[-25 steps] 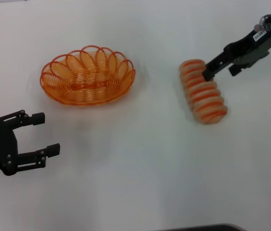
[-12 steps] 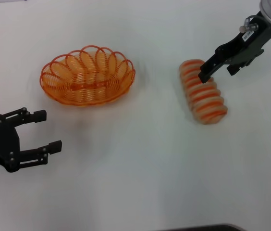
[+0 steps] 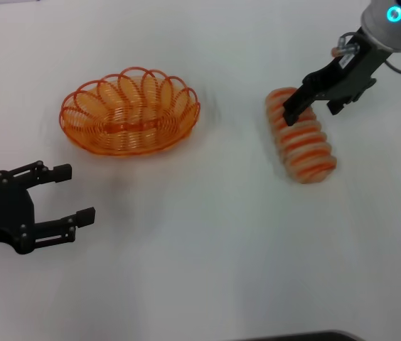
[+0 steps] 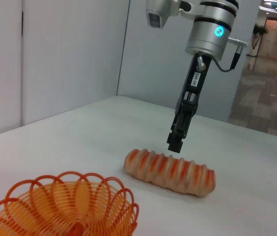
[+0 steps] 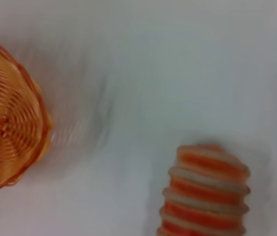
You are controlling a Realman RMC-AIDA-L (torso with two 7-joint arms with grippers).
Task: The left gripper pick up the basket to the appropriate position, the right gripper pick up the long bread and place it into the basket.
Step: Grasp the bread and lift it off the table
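The orange wire basket (image 3: 129,111) stands on the white table at the back left; it also shows in the left wrist view (image 4: 60,206) and the right wrist view (image 5: 6,132). The long bread (image 3: 301,138) lies flat on the table at the right, apart from the basket, and shows in the left wrist view (image 4: 170,171) and the right wrist view (image 5: 207,196). My left gripper (image 3: 72,193) is open and empty, low at the front left, short of the basket. My right gripper (image 3: 313,110) points down, open, just above the bread's far end (image 4: 176,142), not holding it.
The white table (image 3: 200,249) is bare between basket and bread. A dark edge (image 3: 300,336) shows at the bottom of the head view. Grey walls (image 4: 69,54) stand behind the table in the left wrist view.
My right gripper has shifted left, farther over the bread's far end. My left gripper has crept slightly right towards the basket. Basket and bread have not moved.
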